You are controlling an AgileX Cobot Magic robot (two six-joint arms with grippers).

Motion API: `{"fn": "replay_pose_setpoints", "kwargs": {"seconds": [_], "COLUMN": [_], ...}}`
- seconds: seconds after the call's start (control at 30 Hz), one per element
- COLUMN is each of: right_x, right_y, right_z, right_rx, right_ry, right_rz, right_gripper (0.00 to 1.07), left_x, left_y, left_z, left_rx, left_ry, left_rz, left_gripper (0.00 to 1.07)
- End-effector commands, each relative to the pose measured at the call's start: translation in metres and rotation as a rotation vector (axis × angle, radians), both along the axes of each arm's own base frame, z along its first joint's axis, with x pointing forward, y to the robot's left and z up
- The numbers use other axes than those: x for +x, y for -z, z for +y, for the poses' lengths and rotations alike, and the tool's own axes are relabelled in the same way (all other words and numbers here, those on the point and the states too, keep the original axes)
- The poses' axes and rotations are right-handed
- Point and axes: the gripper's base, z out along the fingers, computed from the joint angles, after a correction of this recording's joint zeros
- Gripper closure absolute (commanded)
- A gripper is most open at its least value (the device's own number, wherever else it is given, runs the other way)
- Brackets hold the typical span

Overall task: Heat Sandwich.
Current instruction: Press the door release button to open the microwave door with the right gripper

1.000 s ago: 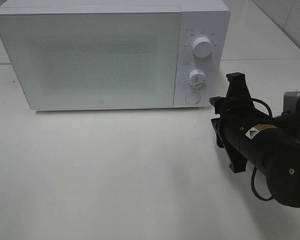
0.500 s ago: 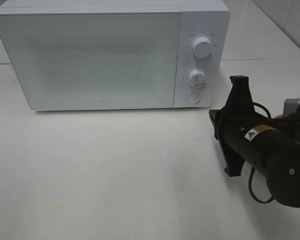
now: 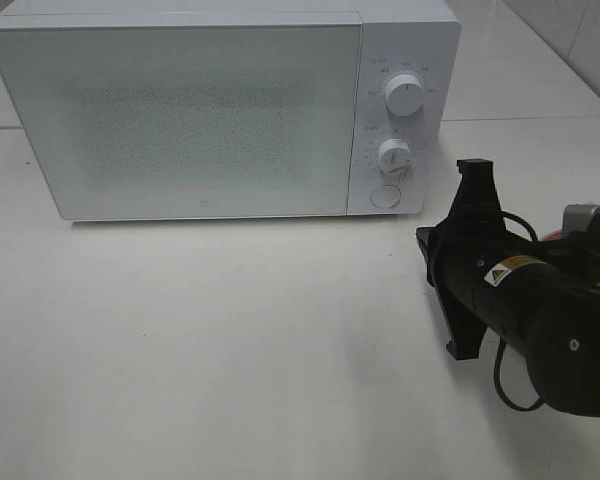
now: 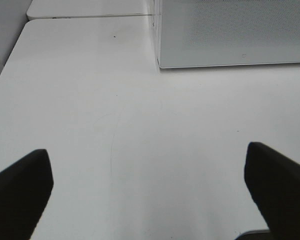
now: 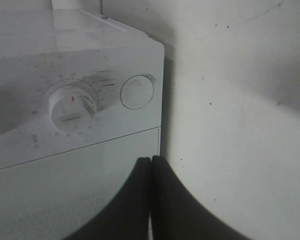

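The white microwave [image 3: 210, 110] stands at the back of the table with its door [image 3: 180, 120] closed. In the exterior view my right gripper [image 3: 426, 238] hovers just right of and in front of the round door button [image 3: 384, 197]. The right wrist view shows my right gripper [image 5: 151, 162] shut with nothing in it. There the button [image 5: 136, 92] and the lower dial [image 5: 72, 106] lie just beyond its tips. My left gripper [image 4: 145, 150] is open above bare table, with the microwave's [image 4: 230, 30] left corner ahead of it. The sandwich is hidden; only an orange-pink sliver [image 3: 554, 236] peeks from behind the right arm.
The upper dial [image 3: 405, 95] sits above the lower dial [image 3: 392, 155] on the control panel. White table [image 3: 230, 330] stretches in front of the microwave. My bulky right arm [image 3: 540, 310] with its looping cable fills the right front corner.
My right gripper has closed from half open. The right arm has drifted slightly toward the table's front, a little away from the control panel. The left gripper has stayed open.
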Motion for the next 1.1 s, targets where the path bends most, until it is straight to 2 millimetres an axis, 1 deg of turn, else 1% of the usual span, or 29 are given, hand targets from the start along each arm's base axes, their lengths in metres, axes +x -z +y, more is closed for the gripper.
{"fn": "replay_pose_setpoints", "kwargs": {"seconds": [0.03,0.27,0.33,0.43,0.47,0.5,0.6,0.63,0.67,0.77,0.8,0.83,0.93,0.97,1.1], "right_x": [0.006,0.015,0.016,0.026,0.026,0.034,0.047,0.055,0.055,0.066,0.066,0.073,0.083,0.083,0.092], "right_y": [0.007,0.022,0.024,0.026,0.026,0.026,0.026,0.028,0.028,0.03,0.03,0.032,0.035,0.035,0.042], "right_z": [0.005,0.014,0.015,0.014,0.014,0.013,0.009,0.008,0.008,0.009,0.009,0.008,0.007,0.007,0.014], "right_rx": [0.018,0.044,0.043,0.038,0.038,0.037,0.034,0.034,0.034,0.047,0.047,0.059,0.063,0.063,0.065], "right_ry": [0.007,0.028,0.028,0.021,0.021,0.017,0.014,0.009,0.009,0.004,0.004,0.015,0.034,0.034,0.03], "right_rz": [0.012,0.03,0.031,0.03,0.03,0.019,0.01,0.013,0.013,0.016,0.016,0.022,0.018,0.018,0.029], "right_gripper": [1.07,1.07,1.07,1.07,1.07,1.07,1.07,1.07,1.07,1.07,1.07,1.07,1.07,1.07,1.07], "left_x": [-0.003,-0.003,-0.003,-0.003,-0.003,-0.003,-0.003,-0.003,-0.003,-0.003,-0.003,-0.003,-0.003,-0.003,-0.003], "left_y": [0.001,0.001,0.001,0.001,0.001,0.001,0.001,0.001,0.001,0.001,0.001,0.001,0.001,0.001,0.001], "left_z": [0.0,0.0,0.0,0.0,0.0,0.0,0.0,0.0,0.0,0.0,0.0,0.0,0.0,0.0,0.0], "left_rx": [-0.009,-0.009,-0.009,-0.009,-0.009,-0.009,-0.009,-0.009,-0.009,-0.009,-0.009,-0.009,-0.009,-0.009,-0.009], "left_ry": [0.003,0.003,0.003,0.003,0.003,0.003,0.003,0.003,0.003,0.003,0.003,0.003,0.003,0.003,0.003], "left_rz": [-0.028,-0.028,-0.028,-0.028,-0.028,-0.028,-0.028,-0.028,-0.028,-0.028,-0.028,-0.028,-0.028,-0.028,-0.028], "left_gripper": [0.07,0.07,0.07,0.07,0.07,0.07,0.07,0.07,0.07,0.07,0.07,0.07,0.07,0.07,0.07]}}
